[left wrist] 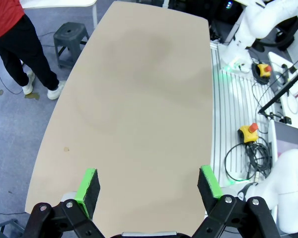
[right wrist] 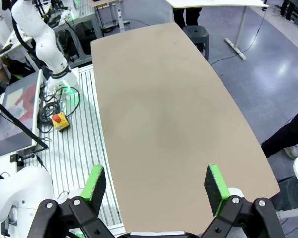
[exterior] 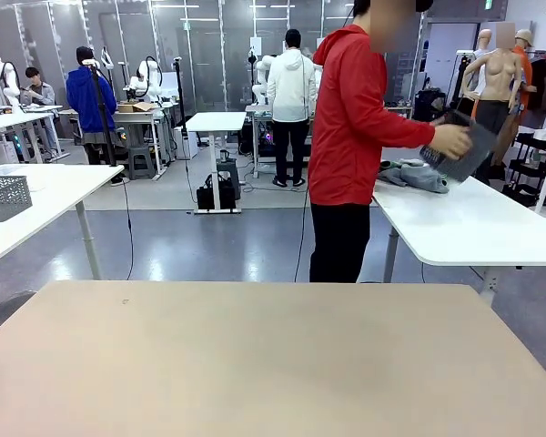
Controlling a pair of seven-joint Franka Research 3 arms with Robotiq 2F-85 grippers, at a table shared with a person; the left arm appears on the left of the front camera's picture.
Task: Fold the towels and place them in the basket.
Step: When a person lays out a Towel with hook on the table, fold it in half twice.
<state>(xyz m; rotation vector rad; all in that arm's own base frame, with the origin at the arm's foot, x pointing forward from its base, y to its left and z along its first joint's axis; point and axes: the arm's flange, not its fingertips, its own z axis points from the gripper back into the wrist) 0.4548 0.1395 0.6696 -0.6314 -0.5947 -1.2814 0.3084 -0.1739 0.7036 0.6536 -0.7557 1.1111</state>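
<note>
A person in a red top (exterior: 350, 127) stands beyond the tan table (exterior: 255, 355), turned toward a white side table (exterior: 473, 228) at the right. Their hand holds the dark grey basket (exterior: 466, 147) tilted above that table. Beside it, on the white table, blue-grey towels (exterior: 414, 175) lie in a crumpled heap. My left gripper (left wrist: 149, 186) hangs open above the bare tan table (left wrist: 139, 99), with nothing between its green pads (left wrist: 88, 186). Over the same tabletop (right wrist: 164, 99), my right gripper (right wrist: 156, 186) is also open and holds nothing.
A second grey mesh basket (exterior: 2, 197) stands on a white table at the left. Stools (left wrist: 69, 37) and the person's legs (left wrist: 25, 54) are off the table's far edge. Arm bases, cables and emergency-stop buttons (left wrist: 249, 133) lie on the robot's side.
</note>
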